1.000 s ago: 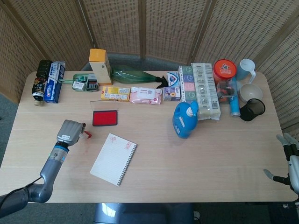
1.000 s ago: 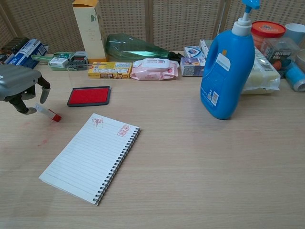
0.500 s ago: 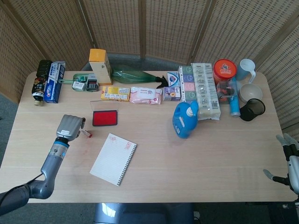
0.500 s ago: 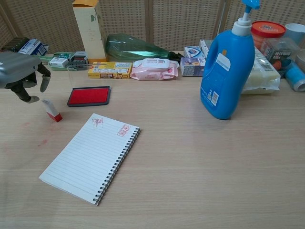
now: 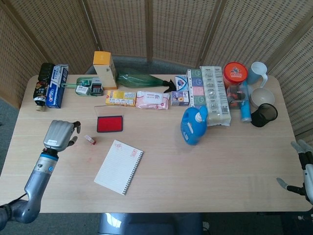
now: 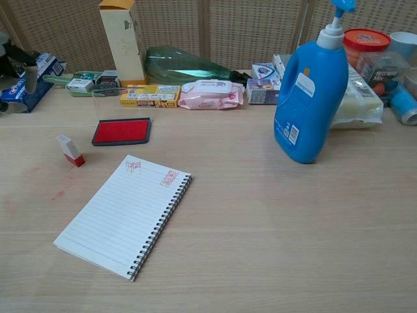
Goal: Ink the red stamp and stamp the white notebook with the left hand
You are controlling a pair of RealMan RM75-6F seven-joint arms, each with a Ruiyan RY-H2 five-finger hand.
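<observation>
Your left hand (image 5: 59, 134) hovers over the surface (image 5: 205, 166) near its left edge, fingers (image 5: 73, 128) loosely spread and holding nothing. In the chest view only a sliver of it shows at the top left corner.

The red stamp (image 5: 89, 140) stands on the surface just right of your left hand, not touching it. In the chest view it sits tilted on its red base, white body up, between the hand side and the notebook, in front of the ink pad.

The red ink pad (image 5: 109, 123) lies open behind the stamp, near it but apart.

The white notebook (image 5: 119, 166) lies flat, spiral edge to the right, angled on the surface. Two red imprints (image 6: 151, 172) show near its top edge. A faint red smudge (image 6: 58, 193) marks the wood left of the notebook.

Your right hand (image 5: 304, 169) sits at the far right edge of the head view, off the surface edge, fingers apart, nothing in it.

The blue detergent bottle (image 5: 194, 125) stands upright mid-surface, well apart from the notebook. A row of boxes, packets and a green bottle (image 5: 142, 80) runs along the back.
</observation>
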